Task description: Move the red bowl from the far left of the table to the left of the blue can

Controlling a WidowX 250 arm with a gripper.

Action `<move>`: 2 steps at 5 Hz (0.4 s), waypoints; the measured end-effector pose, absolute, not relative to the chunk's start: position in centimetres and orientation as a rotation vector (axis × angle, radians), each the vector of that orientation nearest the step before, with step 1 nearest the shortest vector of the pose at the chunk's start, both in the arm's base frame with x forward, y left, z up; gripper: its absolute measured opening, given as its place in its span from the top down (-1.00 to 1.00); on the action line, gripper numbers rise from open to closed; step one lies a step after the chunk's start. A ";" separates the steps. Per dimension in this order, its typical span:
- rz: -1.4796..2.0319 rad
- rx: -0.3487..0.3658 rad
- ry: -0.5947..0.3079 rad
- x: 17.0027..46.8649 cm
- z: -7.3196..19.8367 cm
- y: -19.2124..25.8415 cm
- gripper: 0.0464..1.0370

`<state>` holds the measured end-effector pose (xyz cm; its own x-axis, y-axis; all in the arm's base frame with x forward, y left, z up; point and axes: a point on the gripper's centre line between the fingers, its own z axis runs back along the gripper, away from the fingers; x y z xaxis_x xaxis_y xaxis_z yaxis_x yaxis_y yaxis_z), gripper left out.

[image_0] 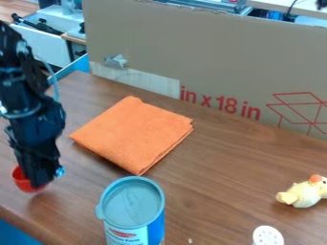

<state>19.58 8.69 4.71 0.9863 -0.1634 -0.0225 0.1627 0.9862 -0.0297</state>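
Hanging at the left of the view, the pincer point(39, 178) is pointing down over the desk point(214, 184), its lower end meeting a small red cup point(22, 182). The cup is directly at the tip, showing mainly on the view's left side of the black gripper and partly hidden by it; which way its long axis is running cannot be told. The pincer is closed on the cup, gripping it. Only one arm is present, and the cup is the nearest thing to it. Further outward, a folded orange cloth point(134, 135) is lying flat to the view's right of the pincer, one corner pointing toward the camera. Nearer the camera, a lidded blue canister point(133, 205) is standing upright just beside that corner. Well apart, a yellow toy duck point(304, 194) and a white perforated top point(267, 236) are occupying the view's right side.
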 end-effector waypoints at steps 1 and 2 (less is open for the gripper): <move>-0.183 -0.036 0.039 19.3 4.0 8.6 0.92; -0.201 -0.022 0.008 19.4 3.4 8.5 0.88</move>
